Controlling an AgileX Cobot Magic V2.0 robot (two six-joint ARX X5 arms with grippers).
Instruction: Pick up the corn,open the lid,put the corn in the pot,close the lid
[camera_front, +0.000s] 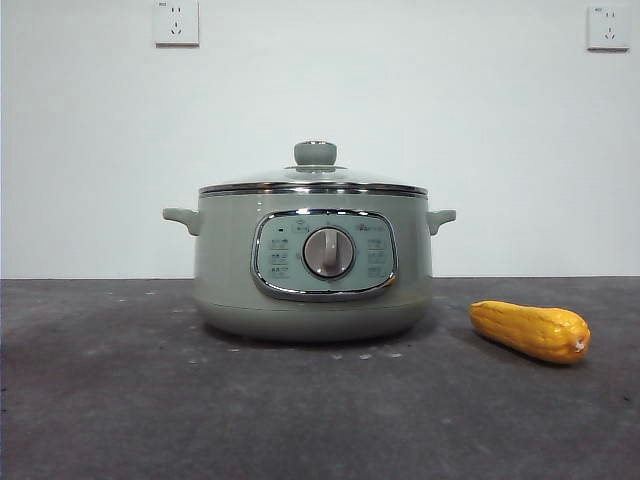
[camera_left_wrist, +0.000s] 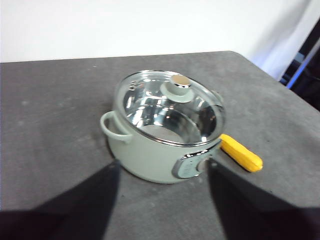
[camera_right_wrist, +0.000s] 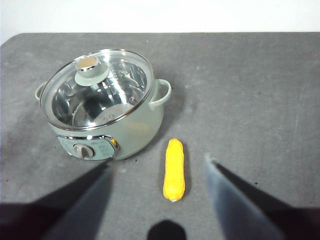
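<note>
Lying beside the lidded pot (camera_front: 312, 265), glossy yellow-orange corn (camera_front: 531, 331), ends tapered.

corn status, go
Left tool and right tool open, empty. Corn on table beside pot, lid on. Nothing blocking.

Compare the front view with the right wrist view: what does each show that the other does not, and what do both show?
Front view only: two wall sockets and the pot side-on, its inside hidden. Right wrist view only: the shiny inner bowl seen through the glass lid, and the open right claw above the table. Both: the closed sage-green pot, its silver dial, and the corn lying on the table beside it.
</note>
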